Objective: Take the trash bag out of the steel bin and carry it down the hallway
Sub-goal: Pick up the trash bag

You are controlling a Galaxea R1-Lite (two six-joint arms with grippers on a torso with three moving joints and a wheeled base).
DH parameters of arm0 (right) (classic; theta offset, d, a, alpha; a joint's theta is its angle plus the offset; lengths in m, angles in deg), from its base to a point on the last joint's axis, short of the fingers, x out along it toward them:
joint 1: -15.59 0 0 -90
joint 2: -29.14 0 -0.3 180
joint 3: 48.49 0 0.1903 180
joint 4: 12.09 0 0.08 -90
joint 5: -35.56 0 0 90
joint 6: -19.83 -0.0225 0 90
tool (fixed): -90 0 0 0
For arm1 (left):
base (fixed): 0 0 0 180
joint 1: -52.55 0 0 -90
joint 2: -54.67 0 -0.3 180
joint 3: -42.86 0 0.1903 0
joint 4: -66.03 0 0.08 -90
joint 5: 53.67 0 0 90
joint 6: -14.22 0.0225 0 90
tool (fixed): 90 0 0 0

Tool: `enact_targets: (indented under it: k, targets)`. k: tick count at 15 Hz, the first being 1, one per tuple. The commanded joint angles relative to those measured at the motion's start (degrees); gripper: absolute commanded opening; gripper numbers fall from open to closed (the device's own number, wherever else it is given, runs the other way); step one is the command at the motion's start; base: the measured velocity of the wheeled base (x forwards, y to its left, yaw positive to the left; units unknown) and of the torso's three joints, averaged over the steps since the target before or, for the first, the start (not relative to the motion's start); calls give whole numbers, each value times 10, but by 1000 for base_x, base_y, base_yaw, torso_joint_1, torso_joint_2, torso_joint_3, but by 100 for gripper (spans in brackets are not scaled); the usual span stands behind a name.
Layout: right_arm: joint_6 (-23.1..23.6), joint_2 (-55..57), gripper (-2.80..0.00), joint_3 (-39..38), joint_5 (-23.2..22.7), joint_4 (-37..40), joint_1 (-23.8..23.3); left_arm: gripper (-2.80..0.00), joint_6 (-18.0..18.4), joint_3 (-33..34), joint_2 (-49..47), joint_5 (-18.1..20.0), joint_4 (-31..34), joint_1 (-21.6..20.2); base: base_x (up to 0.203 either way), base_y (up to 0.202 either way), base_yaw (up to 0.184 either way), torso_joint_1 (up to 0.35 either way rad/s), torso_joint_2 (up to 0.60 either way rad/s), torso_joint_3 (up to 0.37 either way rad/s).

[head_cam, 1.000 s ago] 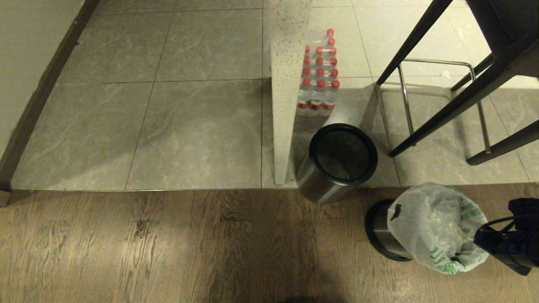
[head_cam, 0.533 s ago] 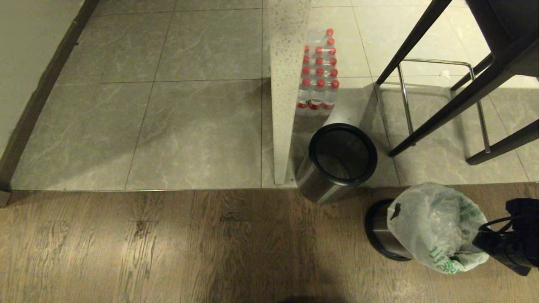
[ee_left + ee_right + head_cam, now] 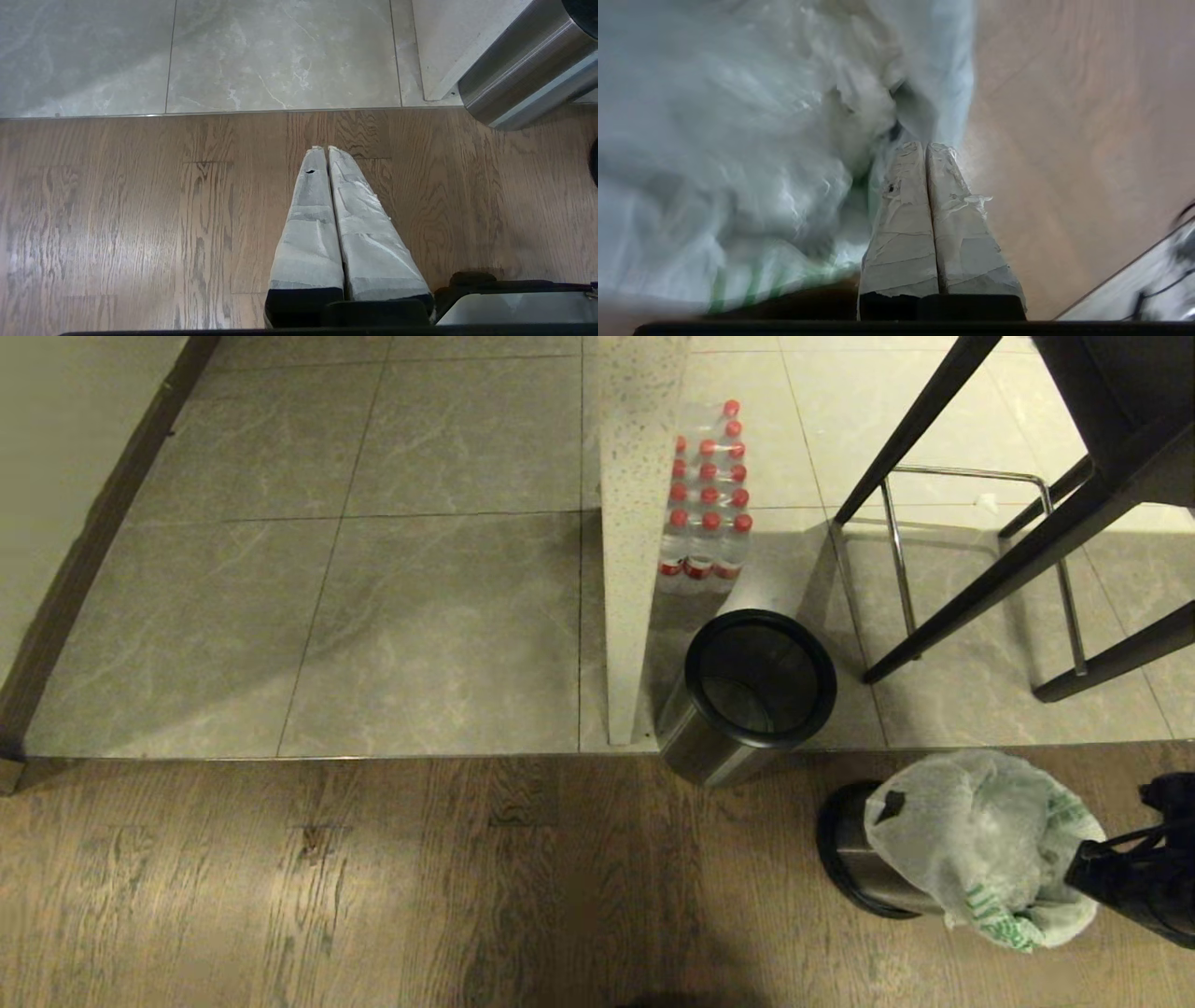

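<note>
The right gripper (image 3: pixel 1083 870), spread a second ago, now pinches the bag (image 3: pixel 971 840), tugging it rightward on the bin (image 3: pixel 854 863).

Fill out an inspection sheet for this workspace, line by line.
Surface: wood floor meeting grey tiles.
Job's things: trash bag bulging from the steel bin.
Clutter: second bin, empty; pack of bottles; stool legs.
Grippers: right gripper shut at the bag's edge; left gripper shut over bare floor.
Cables: thin black cable on the right arm.
Surroundings: speckled panel, wall.
</note>
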Motion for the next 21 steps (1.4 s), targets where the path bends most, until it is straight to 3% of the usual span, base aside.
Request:
enact_targets:
  k: [1, 6, 10, 11, 21]
  targets:
    - [20, -40, -280, -19, 2, -5, 0, -280, 0, 1, -1, 0, 0, 0, 0, 0, 0, 0, 0, 0]
    - [67, -71, -280, -32, 15, -1, -5, -280, 0, 1, -1, -1, 0, 0, 0, 0, 0, 0, 0, 0]
    - [18, -36, -280, -45, 17, 12, -38, -280, 0, 1, -1, 0, 0, 0, 0, 0, 0, 0, 0, 0]
    - [12, -30, 0, -37, 14, 12, -45, -280, 0, 1, -1, 0, 0, -1, 0, 0, 0, 0, 0, 0]
    - [-17, 49, 0, 27, 9, -1, -44, -280, 0, 0, -1, -1, 0, 0, 0, 0, 0, 0, 0, 0]
